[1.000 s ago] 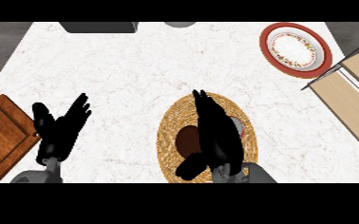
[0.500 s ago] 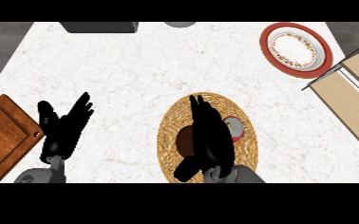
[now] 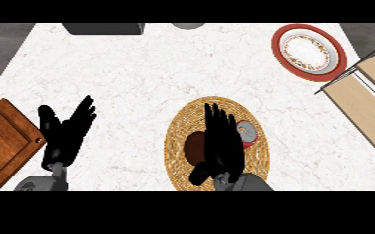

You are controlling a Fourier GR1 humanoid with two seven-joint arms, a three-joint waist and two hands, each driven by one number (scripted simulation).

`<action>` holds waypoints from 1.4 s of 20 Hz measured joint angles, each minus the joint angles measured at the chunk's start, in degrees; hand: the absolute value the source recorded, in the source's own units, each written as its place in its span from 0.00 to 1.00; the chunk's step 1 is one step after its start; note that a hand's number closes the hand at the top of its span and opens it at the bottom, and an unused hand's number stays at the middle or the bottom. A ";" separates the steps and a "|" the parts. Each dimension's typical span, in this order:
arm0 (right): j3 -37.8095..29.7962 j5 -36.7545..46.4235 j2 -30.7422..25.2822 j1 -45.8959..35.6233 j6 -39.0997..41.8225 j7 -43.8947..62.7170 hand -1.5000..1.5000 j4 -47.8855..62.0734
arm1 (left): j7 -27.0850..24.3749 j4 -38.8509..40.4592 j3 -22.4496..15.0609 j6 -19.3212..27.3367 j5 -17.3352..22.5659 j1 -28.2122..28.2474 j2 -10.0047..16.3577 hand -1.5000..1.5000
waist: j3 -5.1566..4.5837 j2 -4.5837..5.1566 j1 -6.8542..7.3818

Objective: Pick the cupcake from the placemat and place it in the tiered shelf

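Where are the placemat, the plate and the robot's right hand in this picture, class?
placemat point(image 3: 178, 136), head view, bare woven part near its left edge.
plate point(image 3: 310, 52), head view, its patterned centre.
right hand point(image 3: 222, 141), head view, the middle of the hand.

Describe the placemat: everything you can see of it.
The placemat is round and looks woven from straw-coloured fibre in rings. It lies flat on the white marbled counter, near the view's lower edge. The right hand stretches over its middle with straight fingers and hides the centre; whether it touches the mat cannot be told. A dark brown round shape shows left of the hand, and a red and grey piece shows right of it.
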 measured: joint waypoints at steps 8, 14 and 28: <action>0.02 -0.32 0.26 -2.65 -6.14 -3.05 0.00 7.72 | 1.80 -1.77 0.71 -1.23 -0.72 0.86 -0.37 0.50 | -0.21 -0.02 0.29; 1.03 -1.77 0.44 -3.78 -10.15 -4.89 1.00 11.49 | 2.99 -1.37 2.10 -2.31 -1.19 0.31 -0.73 0.50 | -0.26 -0.21 0.26; 8.26 -9.48 0.53 -7.21 -10.86 -11.59 1.00 16.04 | 1.64 0.14 4.24 -4.34 -2.62 0.01 -1.79 0.50 | -0.05 -0.12 0.29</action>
